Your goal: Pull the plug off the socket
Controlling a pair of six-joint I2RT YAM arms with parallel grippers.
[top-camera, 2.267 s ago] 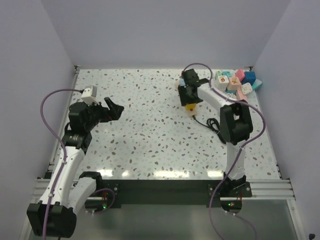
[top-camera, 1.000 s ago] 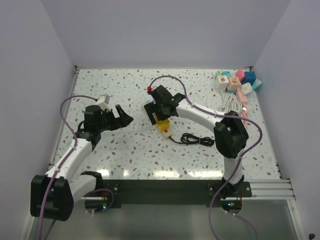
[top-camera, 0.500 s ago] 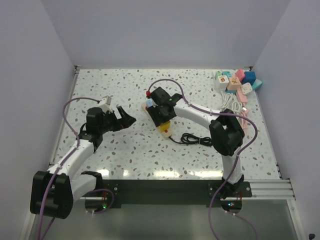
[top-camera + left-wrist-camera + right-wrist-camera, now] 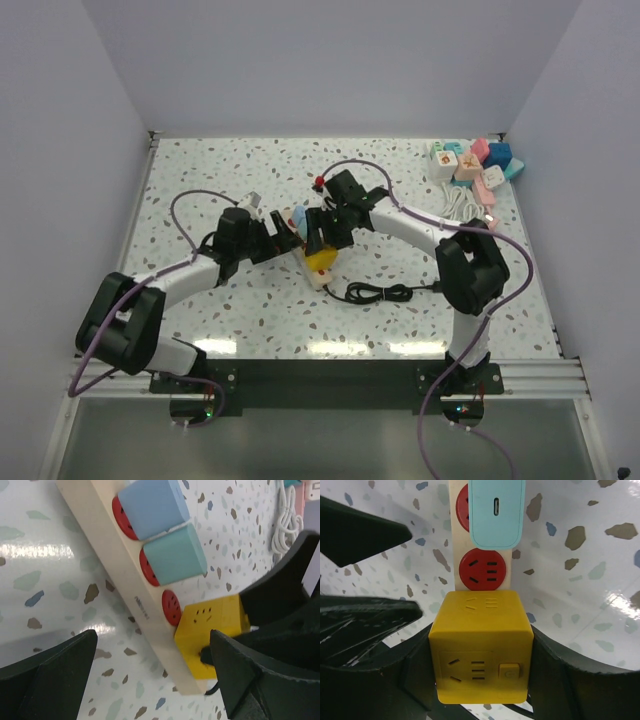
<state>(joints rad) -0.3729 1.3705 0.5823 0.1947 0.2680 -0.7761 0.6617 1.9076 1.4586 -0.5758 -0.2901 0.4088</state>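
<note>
Lilac walls (image 4: 320,60) enclose the speckled table (image 4: 220,170). Near its middle lies the cream socket strip (image 4: 125,587). The left gripper (image 4: 283,240) is spread open over it, probably to steady it. The right gripper (image 4: 322,237) clamps the yellow plug (image 4: 480,650), which is not yet out of the strip's end.

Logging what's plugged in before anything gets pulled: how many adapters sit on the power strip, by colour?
blue adapter: 1
teal adapter: 1
yellow cube adapter: 1
Total: 3
</note>
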